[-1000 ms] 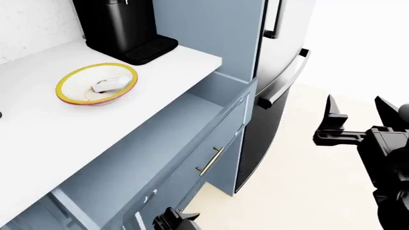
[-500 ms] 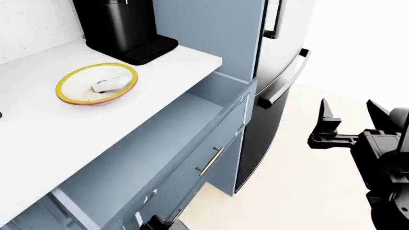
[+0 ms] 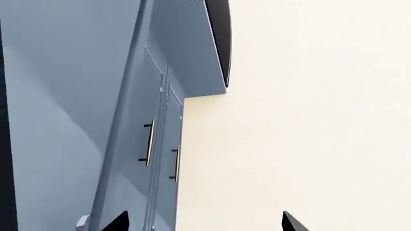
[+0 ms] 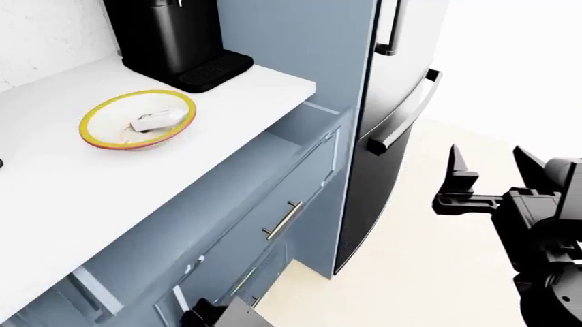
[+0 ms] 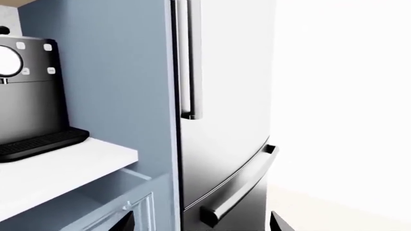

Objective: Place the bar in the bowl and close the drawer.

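The bowl (image 4: 136, 119), yellow-rimmed, sits on the white counter, and the small white bar (image 4: 152, 120) lies inside it. Below the counter edge the pale blue drawer (image 4: 304, 174) stands partly open; its brass handle (image 4: 283, 220) faces the floor side. Only a dark part of my left gripper (image 4: 218, 317) shows at the bottom edge of the head view, low in front of the drawer stack. In the left wrist view that gripper (image 3: 204, 224) is open and empty beside the drawer fronts (image 3: 132, 144). My right gripper (image 4: 486, 174) hovers open and empty in front of the fridge, away from the drawer.
A black coffee machine (image 4: 173, 34) stands at the back of the counter (image 4: 54, 191). A tall blue cabinet panel (image 4: 300, 48) and a fridge (image 4: 400, 102) with long bar handles stand right of the drawer. Pale floor (image 4: 427, 272) lies below my right arm.
The drawer has slid inward and stands less open than before. My left gripper has shifted at the bottom edge. My right gripper has drifted slightly left and down.
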Robot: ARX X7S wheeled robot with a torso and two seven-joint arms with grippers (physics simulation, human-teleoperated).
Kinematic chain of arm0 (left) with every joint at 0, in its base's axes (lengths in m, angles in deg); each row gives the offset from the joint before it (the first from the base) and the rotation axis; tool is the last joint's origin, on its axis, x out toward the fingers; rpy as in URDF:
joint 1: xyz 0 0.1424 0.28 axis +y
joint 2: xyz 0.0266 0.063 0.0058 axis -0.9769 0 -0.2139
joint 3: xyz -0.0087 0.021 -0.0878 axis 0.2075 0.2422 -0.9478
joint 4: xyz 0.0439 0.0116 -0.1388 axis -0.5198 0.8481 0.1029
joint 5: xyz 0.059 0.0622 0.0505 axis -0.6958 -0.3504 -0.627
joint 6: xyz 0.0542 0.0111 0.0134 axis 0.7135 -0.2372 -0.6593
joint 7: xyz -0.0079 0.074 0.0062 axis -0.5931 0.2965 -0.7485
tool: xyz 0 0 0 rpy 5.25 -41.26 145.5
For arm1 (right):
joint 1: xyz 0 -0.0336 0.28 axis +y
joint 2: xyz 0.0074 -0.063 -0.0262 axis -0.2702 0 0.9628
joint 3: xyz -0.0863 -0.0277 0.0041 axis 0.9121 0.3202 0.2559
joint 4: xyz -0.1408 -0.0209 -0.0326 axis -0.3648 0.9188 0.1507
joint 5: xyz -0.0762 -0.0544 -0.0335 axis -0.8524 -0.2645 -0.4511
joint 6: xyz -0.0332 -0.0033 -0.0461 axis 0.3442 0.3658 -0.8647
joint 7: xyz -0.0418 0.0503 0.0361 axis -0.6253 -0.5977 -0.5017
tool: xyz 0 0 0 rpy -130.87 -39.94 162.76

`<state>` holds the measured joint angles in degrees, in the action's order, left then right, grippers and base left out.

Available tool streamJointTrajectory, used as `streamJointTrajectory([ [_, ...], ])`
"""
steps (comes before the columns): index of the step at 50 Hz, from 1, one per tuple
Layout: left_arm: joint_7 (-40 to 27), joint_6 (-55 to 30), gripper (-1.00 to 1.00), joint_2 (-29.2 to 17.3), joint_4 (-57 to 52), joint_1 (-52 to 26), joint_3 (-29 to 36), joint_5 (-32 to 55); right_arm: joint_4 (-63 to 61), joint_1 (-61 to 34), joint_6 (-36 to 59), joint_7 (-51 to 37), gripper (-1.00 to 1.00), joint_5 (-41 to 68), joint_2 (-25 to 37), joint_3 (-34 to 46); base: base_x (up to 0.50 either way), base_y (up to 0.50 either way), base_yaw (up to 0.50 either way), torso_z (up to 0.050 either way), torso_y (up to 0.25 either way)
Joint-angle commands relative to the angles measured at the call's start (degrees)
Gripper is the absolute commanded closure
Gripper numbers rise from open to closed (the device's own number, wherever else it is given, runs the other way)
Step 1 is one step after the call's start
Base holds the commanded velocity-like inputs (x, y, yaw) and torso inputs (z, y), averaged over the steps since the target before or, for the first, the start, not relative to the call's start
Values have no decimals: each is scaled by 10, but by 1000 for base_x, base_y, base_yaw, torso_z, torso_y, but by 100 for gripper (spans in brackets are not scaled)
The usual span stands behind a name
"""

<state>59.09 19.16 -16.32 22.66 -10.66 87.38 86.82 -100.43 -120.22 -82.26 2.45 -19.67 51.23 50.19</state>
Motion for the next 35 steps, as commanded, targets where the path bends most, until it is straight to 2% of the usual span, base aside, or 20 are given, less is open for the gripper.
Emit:
streamJointTrajectory([
  [1, 23, 45, -100, 23, 124, -10, 1, -29, 3, 3, -1, 3, -100, -1, -4, 0, 0, 0, 0, 0, 0],
  [11, 24, 119, -100, 63, 273, -31, -17, -62, 4, 6, -1, 4, -100, -1, -6, 0, 0, 0, 0, 0, 0],
  [23, 63, 292, -100, 169, 589, -82, -33, -108, 5, 4, 5, 8, -100, -1, -12, 0, 0, 0, 0, 0, 0],
  [27, 80, 378, -100, 216, 735, -112, -47, -116, 9, 6, 4, 9, -100, -2, -15, 0, 0, 0, 0, 0, 0],
  [30, 52, 390, -100, 211, 737, -111, -71, -132, 12, 10, 2, 9, -100, -5, -18, 1, 0, 0, 0, 0, 0],
  [35, 51, 378, -100, 208, 737, -102, -123, -177, 12, 12, 2, 8, -100, -6, -18, 2, 0, 0, 0, 0, 0],
])
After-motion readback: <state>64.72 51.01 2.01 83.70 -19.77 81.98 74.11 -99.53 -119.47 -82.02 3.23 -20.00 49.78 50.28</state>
